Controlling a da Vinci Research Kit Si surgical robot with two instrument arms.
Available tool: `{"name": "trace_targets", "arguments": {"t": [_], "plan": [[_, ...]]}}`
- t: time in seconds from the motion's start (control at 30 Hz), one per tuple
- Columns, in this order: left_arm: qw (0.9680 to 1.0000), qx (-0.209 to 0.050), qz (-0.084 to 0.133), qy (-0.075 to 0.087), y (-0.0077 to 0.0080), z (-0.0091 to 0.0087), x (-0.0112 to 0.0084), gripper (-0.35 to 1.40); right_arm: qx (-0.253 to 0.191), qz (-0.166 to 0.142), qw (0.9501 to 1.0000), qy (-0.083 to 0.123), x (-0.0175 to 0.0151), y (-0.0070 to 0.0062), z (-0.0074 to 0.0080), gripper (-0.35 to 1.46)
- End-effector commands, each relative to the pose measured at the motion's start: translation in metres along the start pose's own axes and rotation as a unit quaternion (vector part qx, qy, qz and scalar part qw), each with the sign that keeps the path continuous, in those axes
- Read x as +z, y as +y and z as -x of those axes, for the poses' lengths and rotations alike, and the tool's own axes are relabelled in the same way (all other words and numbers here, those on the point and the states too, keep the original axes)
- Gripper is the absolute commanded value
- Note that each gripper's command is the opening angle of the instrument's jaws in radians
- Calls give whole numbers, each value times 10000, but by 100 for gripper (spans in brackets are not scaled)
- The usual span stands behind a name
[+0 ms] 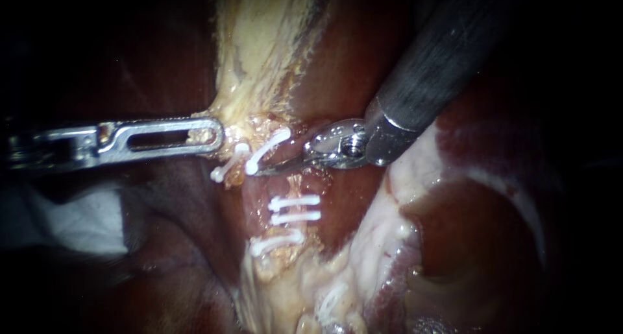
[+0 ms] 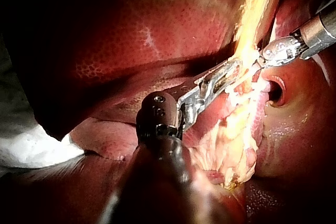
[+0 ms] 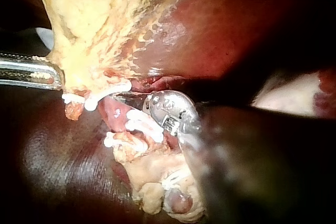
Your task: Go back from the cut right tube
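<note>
My left instrument (image 1: 214,134) comes in from the left, its slotted jaws shut on the yellow tissue strand (image 1: 259,42) of the gallbladder just above the clips; it also shows as the left instrument (image 2: 233,72) and the left instrument (image 3: 37,73). My right instrument (image 1: 263,170) reaches down from the upper right. Its thin blades lie together, pointing into the gap of the cut tube (image 1: 289,181). That gap sits between an upper white clip (image 1: 267,149) and lower clips (image 1: 295,209). The right instrument (image 3: 123,97) tip sits beside the clips (image 3: 142,121).
Dark red liver (image 1: 156,243) surrounds the site. Pale folded tissue (image 1: 402,198) lies under the right shaft. White gauze (image 1: 78,220) sits at the left. Another clip (image 1: 227,165) hangs near the left jaws, and one more clip (image 1: 276,243) lies lower down.
</note>
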Motion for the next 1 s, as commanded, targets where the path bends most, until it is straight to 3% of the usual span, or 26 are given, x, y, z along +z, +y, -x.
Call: {"name": "trace_targets", "arguments": {"t": [0.03, 0.5, 0.6, 0.7, 0.83, 1.0], "plan": [[10000, -4, -4, 2, -1, 1, -1, -35, 2, -1, 10000, -1, 0, 0, 0, -35], [10000, -3, -8, 6, 0, 1, -2, -35, -82, 85, 9999, 52, 0, -3, -2, -33], [10000, -2, -8, 5, 0, 1, -2, -35, -74, 82, 9998, 141, 0, -3, -3, 24], [10000, 0, -8, 5, 1, 1, -2, -35, -74, 80, 9998, 156, 0, -4, -3, 56], [10000, 0, -8, 4, 1, 0, -2, -35, -74, 77, 9998, 171, -1, -6, -4, 78], [10000, 0, -8, 5, 1, 0, -3, -35, -104, 69, 9997, 188, -1, -10, -5, 89]]}}
